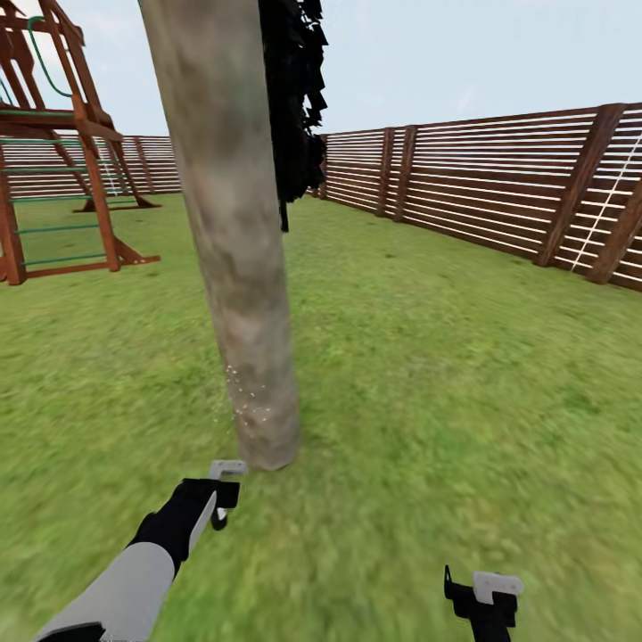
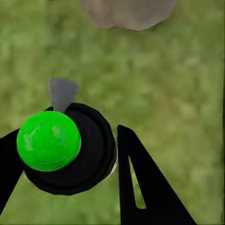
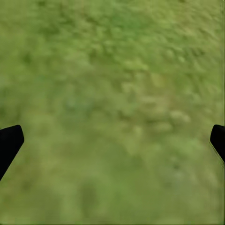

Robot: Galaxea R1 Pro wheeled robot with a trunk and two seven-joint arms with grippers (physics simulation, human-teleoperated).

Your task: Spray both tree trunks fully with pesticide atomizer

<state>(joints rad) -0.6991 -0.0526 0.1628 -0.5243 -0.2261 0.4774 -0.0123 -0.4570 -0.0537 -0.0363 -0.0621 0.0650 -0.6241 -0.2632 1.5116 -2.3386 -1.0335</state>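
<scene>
Left claw (image 2: 70, 159) pinching pesticide atomizer (image 2: 65, 150): green ball top, black collar, grey nozzle aimed at tree trunk (image 1: 234, 267) just ahead. Whitish pesticide (image 1: 245, 397) specks low on bark, hard to make out. Right claw (image 3: 112, 140) spread wide over lawn (image 3: 112, 93), fingertips cut off. Fence (image 1: 499, 192) behind; trunk's crown out of frame.

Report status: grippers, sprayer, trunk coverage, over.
Left gripper shut on sprayer, nozzle toward tree trunk. Right gripper open over grass. Pale specks low on trunk only. Nothing between sprayer and trunk.
</scene>
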